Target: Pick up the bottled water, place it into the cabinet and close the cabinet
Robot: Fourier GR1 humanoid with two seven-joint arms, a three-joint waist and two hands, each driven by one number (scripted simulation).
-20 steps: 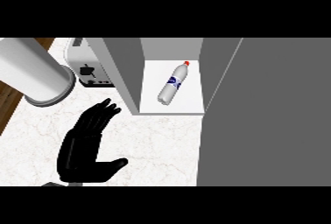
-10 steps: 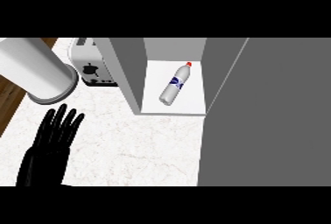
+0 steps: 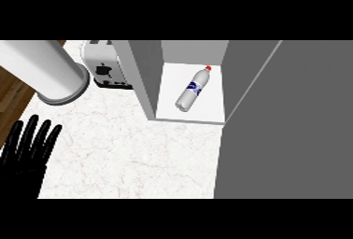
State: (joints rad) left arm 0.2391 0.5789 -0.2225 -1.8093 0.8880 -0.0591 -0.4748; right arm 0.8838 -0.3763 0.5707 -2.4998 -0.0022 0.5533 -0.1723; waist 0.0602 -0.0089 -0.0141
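Head view shows the clear plastic water bottle with a red cap and blue label (image 3: 192,88) lying on its side on the white floor of the open grey cabinet (image 3: 146,74), in the upper middle of the frame. It lies flat, cap pointing up and to the right, so it looks safe from tipping, and that part of the job looks done. The big flat grey cabinet door (image 3: 289,135) fills the right side of the frame and stands open, so closing it is what is left. The black left hand (image 3: 27,149) sits at the lower left edge with its fingers straight and spread wide, holding nothing and well apart from the cabinet. The right hand cannot be seen. The white marble desk with thin brown lines (image 3: 131,158) looks smooth and hard. A shiny silver toaster (image 3: 103,70) stands just left of the cabinet, and a tall round grey tube on a ring base (image 3: 41,70) stands at the upper left, beside a strip of brown wood (image 3: 14,93).
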